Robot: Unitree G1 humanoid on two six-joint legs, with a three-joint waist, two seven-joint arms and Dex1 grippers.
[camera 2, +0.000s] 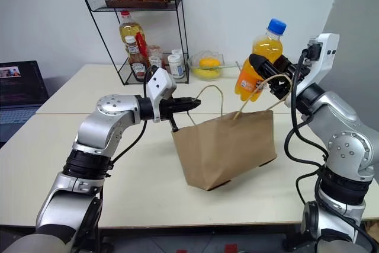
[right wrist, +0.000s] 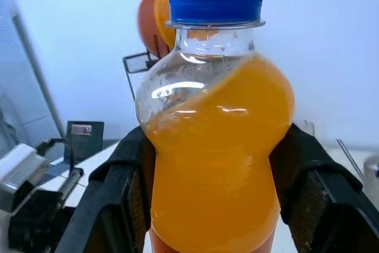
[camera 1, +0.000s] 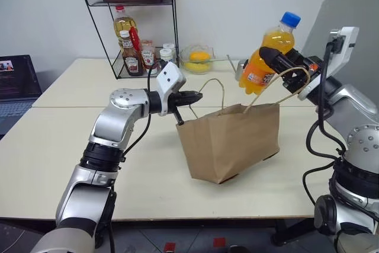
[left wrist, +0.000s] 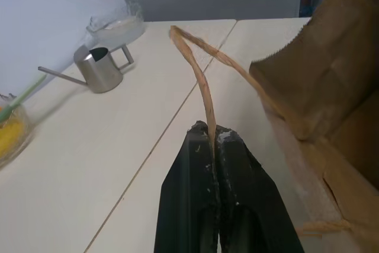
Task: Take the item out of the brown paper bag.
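Note:
The brown paper bag (camera 1: 231, 140) stands upright on the table, mouth open. My left gripper (camera 1: 198, 95) is shut on the bag's far loop handle (left wrist: 204, 87) and holds it up beside the bag's left top edge. The item (camera 1: 266, 63), an orange drink bottle with a blue cap, hangs in the air above the bag's right end, clear of the mouth. My right gripper (camera 1: 267, 58) is shut on the bottle's body, one finger (right wrist: 118, 194) on each side. The bag's other handle (camera 1: 285, 81) is pulled up and loops around that gripper.
A black wire rack (camera 1: 133, 34) with a ketchup bottle (camera 1: 131, 57) and jars stands at the back. A glass bowl with yellow fruit (camera 1: 198, 58) and a small steel pitcher (left wrist: 106, 69) sit beside it. A laptop (camera 1: 18, 84) lies far left.

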